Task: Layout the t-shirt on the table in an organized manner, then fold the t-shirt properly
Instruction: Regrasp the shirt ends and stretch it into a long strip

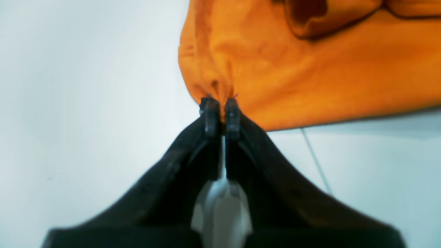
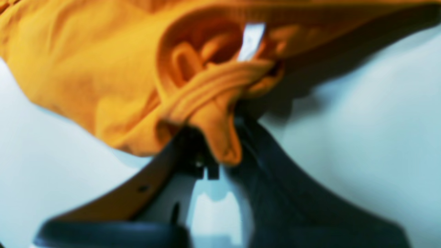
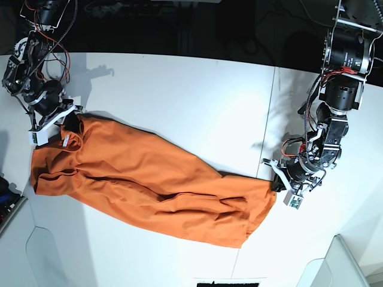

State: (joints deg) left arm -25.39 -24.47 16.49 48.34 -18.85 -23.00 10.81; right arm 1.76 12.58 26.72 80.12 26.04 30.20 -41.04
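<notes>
The orange t-shirt (image 3: pixel 149 179) lies stretched in a long diagonal band across the white table (image 3: pixel 197 101), bunched and wrinkled. My left gripper (image 1: pixel 220 103) is shut on a pinched corner of the t-shirt (image 1: pixel 310 75) at its lower right end, where the left gripper (image 3: pixel 276 184) meets the cloth in the base view. My right gripper (image 2: pixel 220 141) is shut on the ribbed neckline of the t-shirt (image 2: pixel 86 69), beside the white tag (image 2: pixel 251 41). In the base view the right gripper (image 3: pixel 73 119) sits at the shirt's upper left end. Fabric hides the right fingertips.
A thin dark seam (image 3: pixel 269 119) crosses the table just left of the left arm and shows as a seam (image 1: pixel 315 162) in the left wrist view. A dark object (image 3: pixel 6 191) lies at the left edge. A small black thing shows at the bottom.
</notes>
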